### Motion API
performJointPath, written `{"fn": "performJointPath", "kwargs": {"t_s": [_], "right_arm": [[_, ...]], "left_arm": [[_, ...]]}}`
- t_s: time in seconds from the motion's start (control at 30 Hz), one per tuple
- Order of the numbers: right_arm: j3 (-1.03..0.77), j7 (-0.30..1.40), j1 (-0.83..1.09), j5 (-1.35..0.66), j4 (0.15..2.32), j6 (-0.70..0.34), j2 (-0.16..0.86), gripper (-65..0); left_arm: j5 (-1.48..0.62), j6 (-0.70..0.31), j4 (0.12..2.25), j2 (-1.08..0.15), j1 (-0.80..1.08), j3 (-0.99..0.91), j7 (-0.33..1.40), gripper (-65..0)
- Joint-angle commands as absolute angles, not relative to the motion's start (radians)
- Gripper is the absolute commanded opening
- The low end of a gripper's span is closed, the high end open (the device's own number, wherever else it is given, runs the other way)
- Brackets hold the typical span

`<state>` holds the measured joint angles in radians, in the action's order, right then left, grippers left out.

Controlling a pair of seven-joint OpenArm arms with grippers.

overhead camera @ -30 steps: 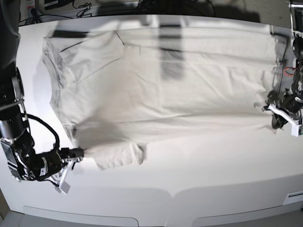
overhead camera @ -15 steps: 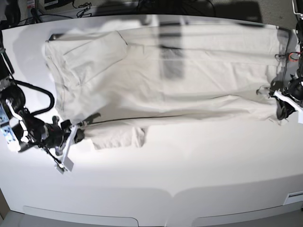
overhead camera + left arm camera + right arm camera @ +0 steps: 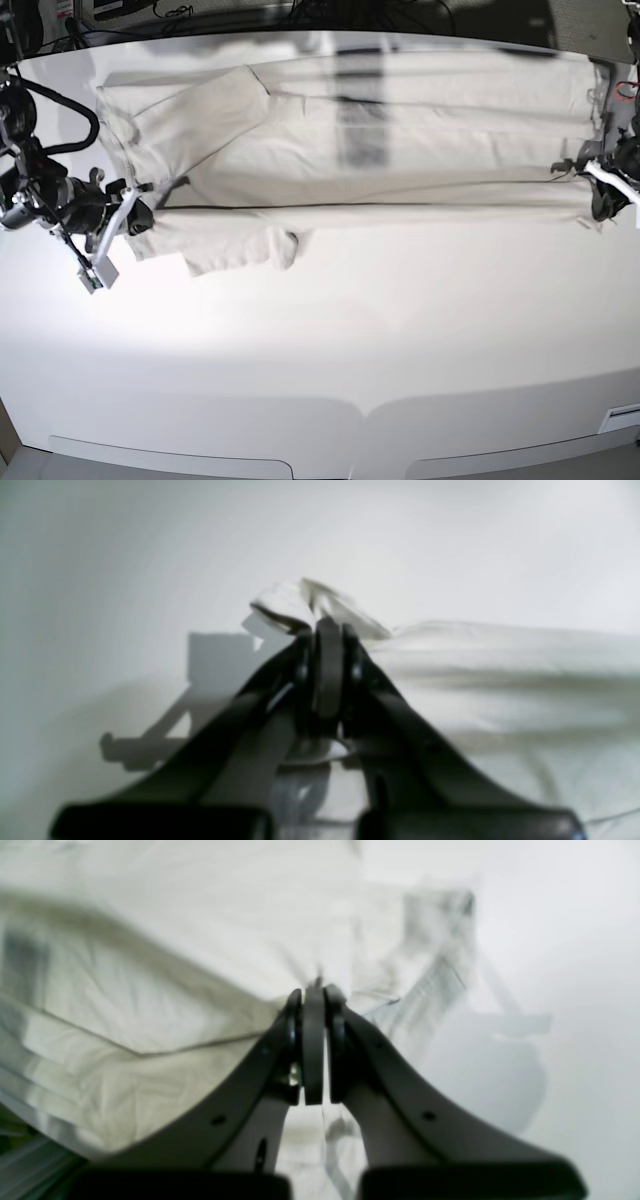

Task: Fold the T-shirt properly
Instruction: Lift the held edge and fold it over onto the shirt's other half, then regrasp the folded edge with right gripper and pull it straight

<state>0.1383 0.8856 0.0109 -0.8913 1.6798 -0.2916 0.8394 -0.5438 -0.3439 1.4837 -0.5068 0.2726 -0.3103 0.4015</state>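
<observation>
The pale off-white T-shirt (image 3: pixel 400 150) lies lengthwise across the far half of the white table (image 3: pixel 350 350), collar end at the left. Its near long edge is raised off the table and stretched between both grippers. At the left of the base view, my right gripper (image 3: pixel 138 213) is shut on the shirt by the near sleeve (image 3: pixel 235 248), which hangs loose below. My left gripper (image 3: pixel 598 198) is shut on the hem corner at the right. In the wrist views, the left gripper (image 3: pixel 325 630) and the right gripper (image 3: pixel 312 990) each pinch bunched T-shirt cloth (image 3: pixel 500 680) (image 3: pixel 150 965).
Dark cables and equipment (image 3: pixel 180 15) sit beyond the table's far edge. The right arm's body (image 3: pixel 40 190) stands over the table's left edge, and the left arm's body (image 3: pixel 625 160) over the right edge. A dark shadow band (image 3: pixel 360 130) crosses the shirt.
Both grippers have carried the shirt's near edge up and toward the far side. The right gripper moved most, from the near left corner to mid-left. The raised edge is now taut and straighter.
</observation>
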Motion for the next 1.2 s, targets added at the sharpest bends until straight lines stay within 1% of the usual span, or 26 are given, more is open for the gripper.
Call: {"fn": "performJointPath", "kwargs": {"t_s": [0.0,0.07,0.17,0.37,0.47,0.67,0.8,0.9,0.93,1.0,1.03,1.07,1.1,1.17], "right_arm": [[0.11,0.868,0.017,-0.893,1.702,-0.291,0.861,-65.0],[0.084,0.866,0.057,-0.892,1.715,-0.291,0.86,-65.0],[0.058,0.862,0.099,-0.887,1.716,-0.291,0.844,-65.0],[0.053,0.849,0.182,-0.781,1.715,-0.291,0.787,-65.0],[0.053,0.841,0.213,-0.752,1.715,-0.29,0.765,-65.0],[0.052,0.833,0.222,-0.733,1.712,-0.29,0.756,-65.0],[0.052,0.751,0.218,-0.733,1.712,-0.29,0.756,-65.0],[0.052,0.747,0.21,-0.736,1.712,-0.291,0.756,-65.0],[0.052,0.741,0.21,-0.736,1.712,-0.291,0.756,-61.6],[0.053,0.706,0.21,-0.736,1.712,-0.292,0.756,-47.0],[0.053,0.683,0.21,-0.736,1.712,-0.303,0.756,-41.3],[0.053,0.665,0.207,-0.731,1.713,-0.331,0.756,-37.6],[0.056,0.657,0.199,-0.725,1.713,-0.363,0.756,-36.2],[0.079,0.652,0.171,-0.698,1.713,-0.406,0.757,-36.3]], "left_arm": [[-0.551,-0.364,1.504,-0.529,0.276,-0.331,0.377,-65.0],[-0.56,-0.382,1.51,-0.53,0.296,-0.345,0.378,-65.0],[-0.579,-0.383,1.529,-0.529,0.324,-0.371,0.382,-65.0],[-0.58,-0.395,1.568,-0.53,0.381,-0.419,0.436,-65.0],[-0.577,-0.401,1.568,-0.529,0.416,-0.419,0.437,-65.0],[-0.577,-0.402,1.568,-0.529,0.458,-0.419,0.433,-65.0],[-0.577,-0.401,1.568,-0.529,0.457,-0.419,0.41,-65.0],[-0.577,-0.402,1.568,-0.529,0.457,-0.419,0.388,-65.0],[-0.577,-0.402,1.568,-0.529,0.457,-0.419,0.388,-65.0],[-0.577,-0.402,1.568,-0.529,0.457,-0.419,0.387,-65.0],[-0.577,-0.402,1.568,-0.529,0.457,-0.419,0.386,-65.0],[-0.577,-0.402,1.568,-0.529,0.457,-0.419,0.382,-65.0],[-0.577,-0.405,1.568,-0.529,0.457,-0.419,0.377,-65.0],[-0.577,-0.421,1.568,-0.528,0.457,-0.419,0.365,-65.0]]}}
